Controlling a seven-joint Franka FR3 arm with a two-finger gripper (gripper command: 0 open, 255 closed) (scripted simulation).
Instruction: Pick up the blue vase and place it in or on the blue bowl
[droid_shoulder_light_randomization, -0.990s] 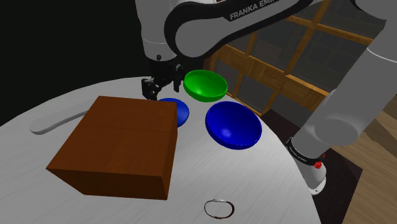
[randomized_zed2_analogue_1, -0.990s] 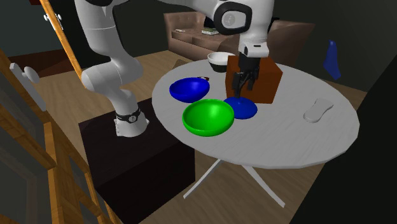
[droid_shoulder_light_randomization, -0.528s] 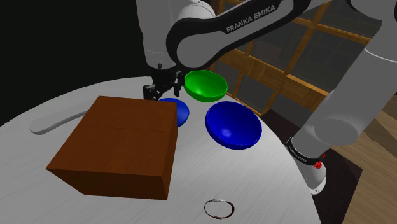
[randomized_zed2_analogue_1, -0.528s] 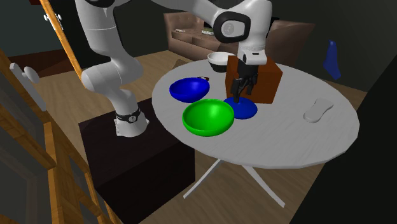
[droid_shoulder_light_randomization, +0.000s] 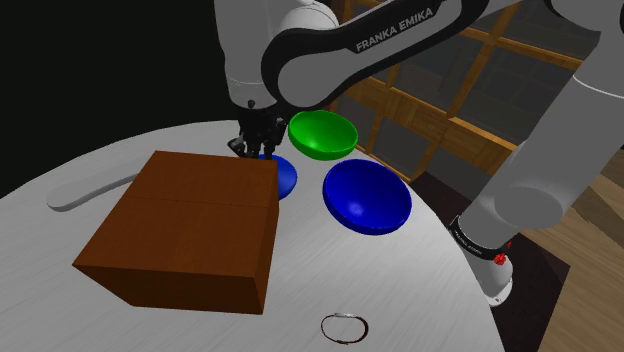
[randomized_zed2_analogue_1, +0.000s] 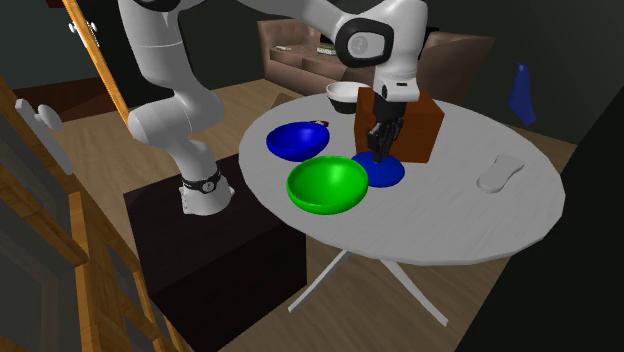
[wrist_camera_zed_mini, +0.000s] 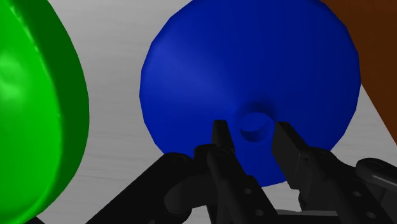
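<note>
Two black fingers (wrist_camera_zed_mini: 221, 137) of my gripper (wrist_camera_zed_mini: 250, 127) stand apart, flanking the short neck of the wide, blue, cone-shaped vase (wrist_camera_zed_mini: 254, 57); contact unclear. In the shoulder view, the vase sits on the white round table (droid_shoulder_light_randomization: 410, 290) at the glossy blue bowl's (droid_shoulder_light_randomization: 366, 195) 9 o'clock.

blocked: brown box (droid_shoulder_light_randomization: 180, 225) just beside blue vase (wrist_camera_zed_mini: 248, 63), green bowl (droid_shoulder_light_randomization: 323, 134) near its other side | free: table (droid_shoulder_light_randomization: 305, 215) strip toward blue bowl (droid_shoulder_light_randomization: 367, 195)

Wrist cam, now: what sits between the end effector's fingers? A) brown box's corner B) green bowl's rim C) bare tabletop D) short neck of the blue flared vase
D: the black end effector has its open fingers on either side of the blue flared vase, at its short neck.
</note>
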